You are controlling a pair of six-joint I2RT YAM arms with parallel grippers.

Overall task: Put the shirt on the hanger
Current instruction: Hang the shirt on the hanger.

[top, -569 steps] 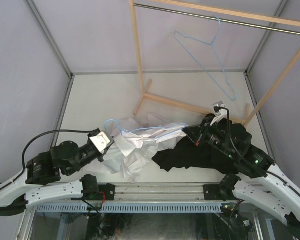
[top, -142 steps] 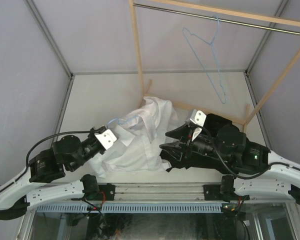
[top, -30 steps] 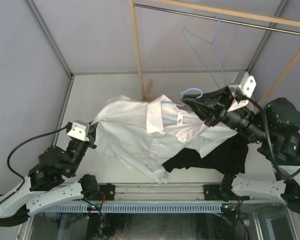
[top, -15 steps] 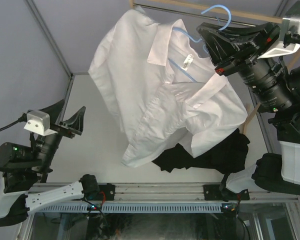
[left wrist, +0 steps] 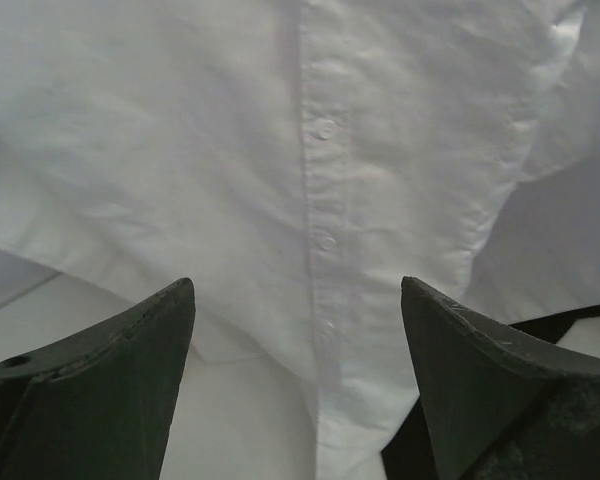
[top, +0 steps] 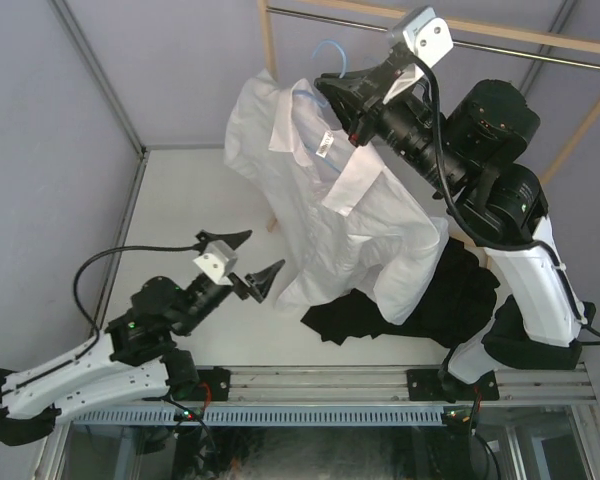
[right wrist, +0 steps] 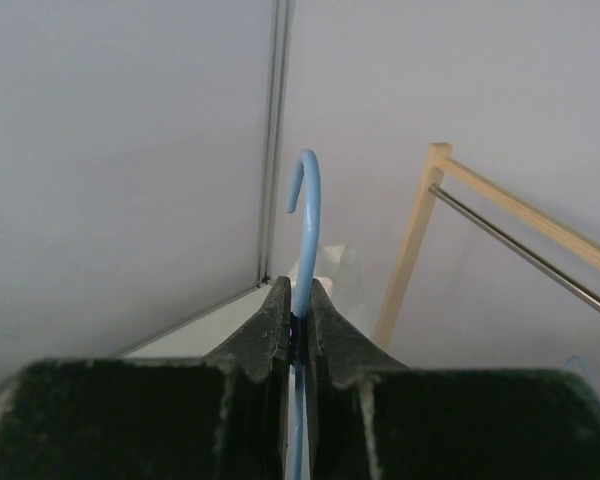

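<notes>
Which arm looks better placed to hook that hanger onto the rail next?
Right, probably. The right gripper is shut on the neck of the blue hanger, with the white shirt hanging from it, raised close to the metal rail. The left gripper is open and low, near the shirt's hem, empty.

We see the shirt (top: 340,210) hanging on the hanger (right wrist: 305,220) above the table (top: 190,200). Behind the shirt stands the rack (top: 268,40); below it, toward its right, the second garment (top: 450,310) lies on the table.

The hanger (right wrist: 306,230) below its hook, probably inside the shirt (top: 340,210); black garment (top: 450,300) partly behind it.
</notes>
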